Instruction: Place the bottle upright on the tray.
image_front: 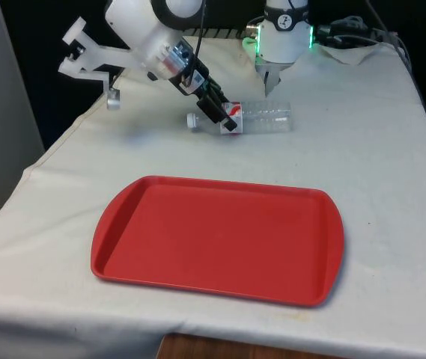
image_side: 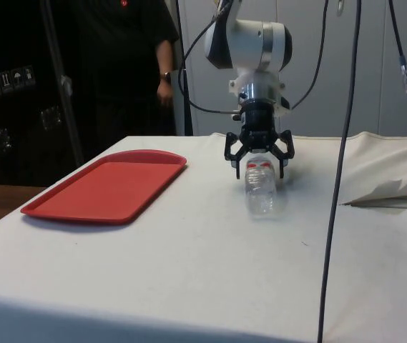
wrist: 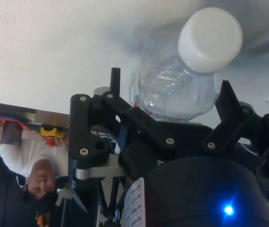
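While the clear bottle (image_front: 261, 117) lies on its side on the cloth, upper centre of front view, the gripper (image_front: 227, 120) straddles its neck end w/ fingers spread wide, not clamped. White cap (wrist: 210, 39) faces front view's left. Red tray (image_front: 220, 238) sits lower centre, well apart. Person (image_side: 128, 64) upper left in side view.

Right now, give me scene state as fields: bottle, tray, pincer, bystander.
bottle: clear plastic bottle with white cap, lying on its side on the white cloth, off the tray
tray: red tray, nothing on it
pincer: pincer open, fingers straddling the bottle near its red label, not closed on it
bystander: person in dark clothes standing behind the table
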